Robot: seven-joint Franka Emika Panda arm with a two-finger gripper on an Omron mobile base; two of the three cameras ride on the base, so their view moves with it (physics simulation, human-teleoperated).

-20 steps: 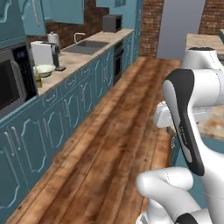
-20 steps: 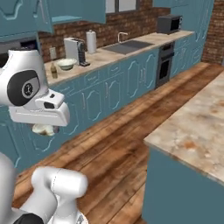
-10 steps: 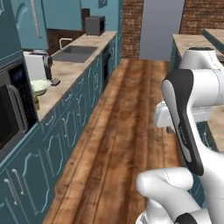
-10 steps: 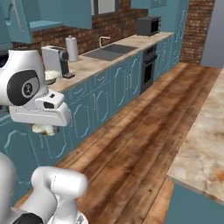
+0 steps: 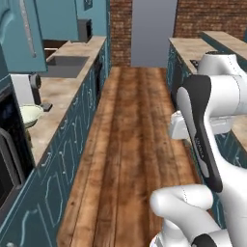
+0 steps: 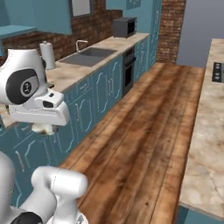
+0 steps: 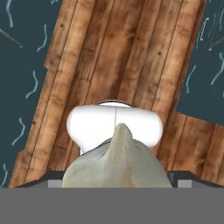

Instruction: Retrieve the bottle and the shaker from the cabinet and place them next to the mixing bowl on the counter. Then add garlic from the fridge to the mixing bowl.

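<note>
A pale grey-green garlic bulb point(image 7: 116, 161) with a pointed tip sits between the fingers of my gripper point(image 7: 113, 178), which is shut on it. The hand hangs over the wooden floor, in front of the arm's white body. In the right base view the garlic point(image 6: 43, 128) shows just under the hand. The pale mixing bowl point(image 5: 28, 115) stands on the marbled counter point(image 5: 67, 89) at the left, well away from the gripper. Above it hangs the open door of the teal cabinet point(image 5: 21, 34) with its silver bar handle. The shaker and the fridge are out of view.
A white appliance point(image 5: 26, 87) stands beside the bowl. Farther along the counter are a sink point(image 6: 89, 54), a paper towel roll point(image 6: 47, 54) and a dark microwave point(image 6: 124, 27). An island counter point(image 6: 210, 131) with a cooktop lies to the right, and a wooden floor aisle point(image 5: 135, 125) runs between.
The whole picture has shifted: the base has turned, so the counter now runs along the left and the aisle lies straight ahead. The arm keeps its pose with the garlic in the gripper.
</note>
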